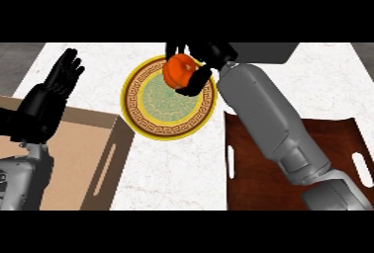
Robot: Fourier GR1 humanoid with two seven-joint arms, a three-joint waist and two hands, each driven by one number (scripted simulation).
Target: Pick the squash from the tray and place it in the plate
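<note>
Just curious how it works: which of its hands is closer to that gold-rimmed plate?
The right hand: it is over the plate's upper edge, curled round the orange squash. The left hand rests open, off to the plate's left.

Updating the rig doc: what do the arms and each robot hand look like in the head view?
Both forearms are smooth grey shells built from rounded segments with dark seams at the joints. Left robot hand and right robot hand are matte black, with slim segmented fingers and a thumb. No cables, markings or sleeves are visible.

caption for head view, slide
Right hand holds squash over plate; left hand rests open.
</note>
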